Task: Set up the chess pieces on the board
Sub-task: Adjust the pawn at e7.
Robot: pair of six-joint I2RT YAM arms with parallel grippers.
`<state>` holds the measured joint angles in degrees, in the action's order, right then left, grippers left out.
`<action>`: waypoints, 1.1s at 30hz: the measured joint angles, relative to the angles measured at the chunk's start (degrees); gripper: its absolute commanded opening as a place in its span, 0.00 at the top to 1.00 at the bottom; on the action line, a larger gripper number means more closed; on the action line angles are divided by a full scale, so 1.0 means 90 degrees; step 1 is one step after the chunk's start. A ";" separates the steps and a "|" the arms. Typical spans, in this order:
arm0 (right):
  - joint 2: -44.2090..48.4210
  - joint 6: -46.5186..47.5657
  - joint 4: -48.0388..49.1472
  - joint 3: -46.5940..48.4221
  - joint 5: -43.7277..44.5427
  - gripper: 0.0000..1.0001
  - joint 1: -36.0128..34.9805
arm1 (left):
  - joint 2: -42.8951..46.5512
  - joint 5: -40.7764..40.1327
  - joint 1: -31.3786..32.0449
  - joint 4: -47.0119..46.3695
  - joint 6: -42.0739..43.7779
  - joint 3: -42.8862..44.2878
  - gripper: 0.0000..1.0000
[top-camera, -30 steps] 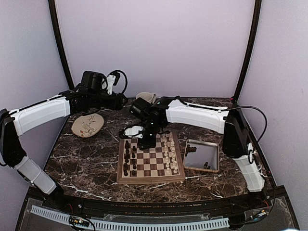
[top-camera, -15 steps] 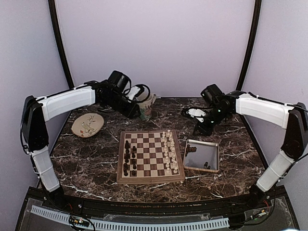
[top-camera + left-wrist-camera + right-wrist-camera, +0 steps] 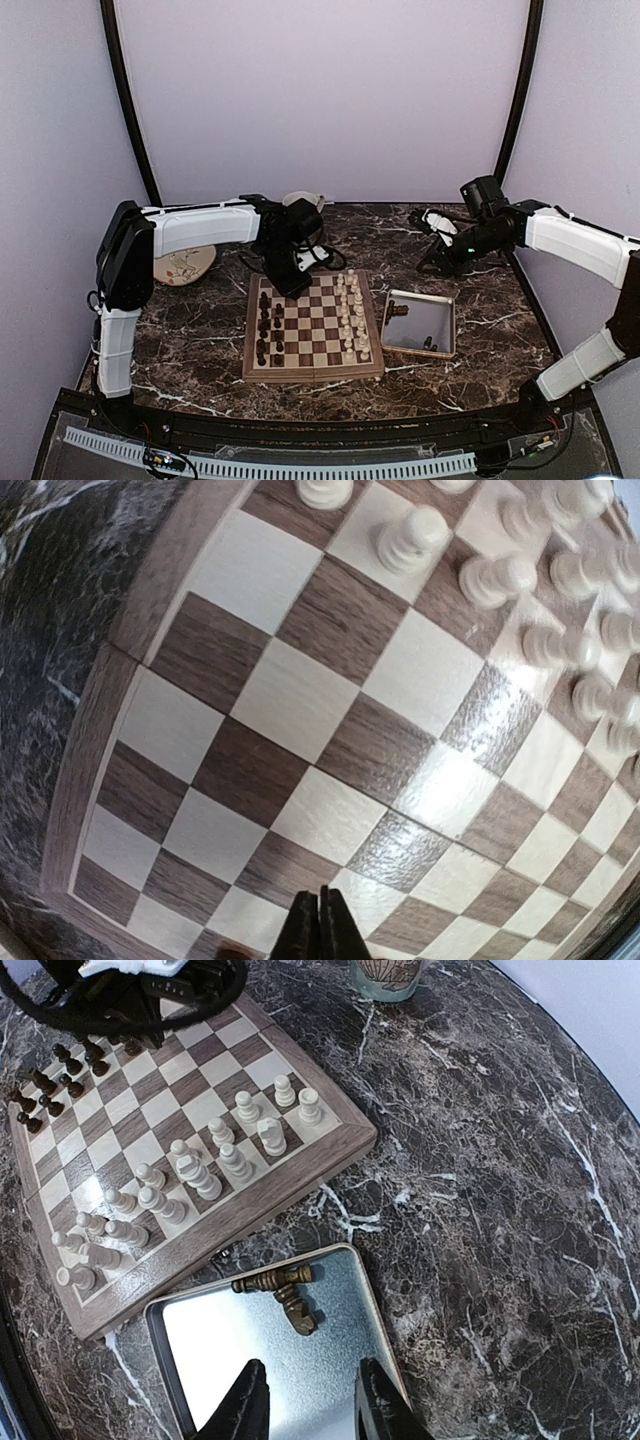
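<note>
No legible text, label, brand, number or sign in any view. Only a painted twig-like motif on the plate (image 3: 186,267) and a faint pattern on the mug (image 3: 387,974), neither readable as lettering. Plain wood along the border of the board (image 3: 82,770), without printed letters or figures.

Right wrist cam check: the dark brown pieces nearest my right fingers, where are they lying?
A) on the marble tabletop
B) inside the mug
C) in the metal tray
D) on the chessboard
C: the dark brown pieces lie on their sides inside the metal tray, just past the open right fingers.
</note>
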<state>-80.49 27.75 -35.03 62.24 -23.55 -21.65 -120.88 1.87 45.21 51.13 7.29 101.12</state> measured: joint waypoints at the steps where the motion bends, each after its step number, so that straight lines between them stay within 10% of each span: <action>1: 0.0000 0.0002 0.0019 -0.0015 -0.0039 0.70 -0.0005 | -0.0075 -0.0041 0.0015 0.0104 0.0002 0.0075 1.00; 33: -0.0010 0.0024 0.0090 -0.0151 0.0005 0.67 -0.0002 | -0.0423 -0.0551 0.0124 0.0903 -0.0002 0.0619 0.96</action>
<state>-80.58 27.97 -34.22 60.88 -23.51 -21.67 -124.68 -3.09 46.33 59.27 7.27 106.69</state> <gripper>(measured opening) 0.303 0.008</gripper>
